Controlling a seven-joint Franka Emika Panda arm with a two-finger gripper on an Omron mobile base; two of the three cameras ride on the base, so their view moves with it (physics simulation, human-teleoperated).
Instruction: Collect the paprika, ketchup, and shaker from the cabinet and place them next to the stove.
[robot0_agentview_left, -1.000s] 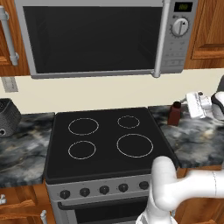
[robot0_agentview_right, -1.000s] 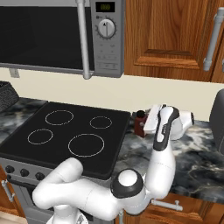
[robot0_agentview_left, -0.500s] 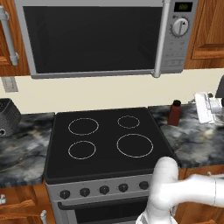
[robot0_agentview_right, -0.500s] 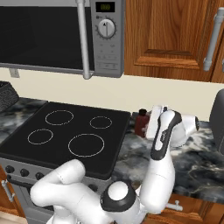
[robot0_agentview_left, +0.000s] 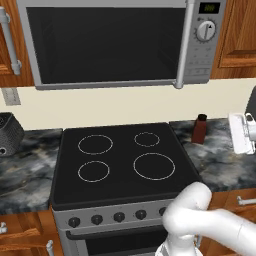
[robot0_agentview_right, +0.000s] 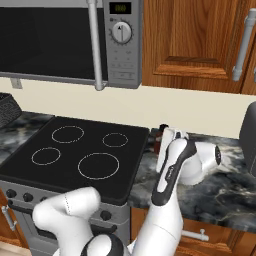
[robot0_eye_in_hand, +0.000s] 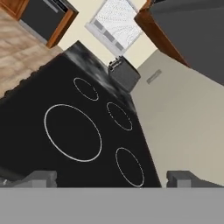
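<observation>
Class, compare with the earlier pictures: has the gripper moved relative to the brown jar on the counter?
Yes. In the left base view the gripper has drawn away to the right of the paprika jar, which stays beside the stove.

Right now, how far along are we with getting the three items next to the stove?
One item looks done: the paprika stands on the counter just right of the stove. Nothing is in hand; the tool is open and empty, looking across the cooktop. Still left are the ketchup and the shaker, neither of which is beside the stove yet.
</observation>
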